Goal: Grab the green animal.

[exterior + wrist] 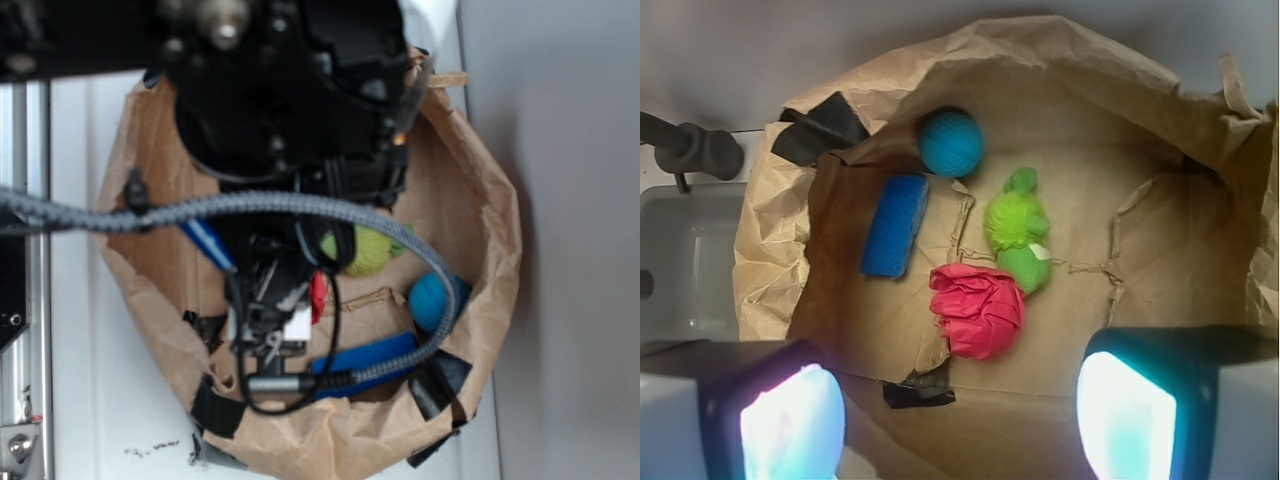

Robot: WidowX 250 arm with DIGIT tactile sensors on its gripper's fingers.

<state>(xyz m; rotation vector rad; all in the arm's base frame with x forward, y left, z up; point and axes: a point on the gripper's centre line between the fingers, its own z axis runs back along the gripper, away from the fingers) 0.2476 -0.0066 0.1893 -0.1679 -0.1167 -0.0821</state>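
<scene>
Inside the brown paper bag (1200,130), from left to right in the wrist view, lie a blue block (894,225), a teal ball (950,142), a red ruffled ball (978,309) touching the green animal (1019,232) at mid-floor, below the wide-open, empty gripper (960,420).

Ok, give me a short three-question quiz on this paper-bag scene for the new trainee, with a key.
1. True or false: the gripper is already closed on the green animal.
2. Multiple choice, wrist view: which thing touches the green animal's lower end? A) the teal ball B) the red ruffled cloth ball C) the blue block
3. Fill in: all four things lie inside a crumpled brown ____.

Key:
1. False; the gripper is open and above the things, holding nothing.
2. B
3. paper bag
</scene>
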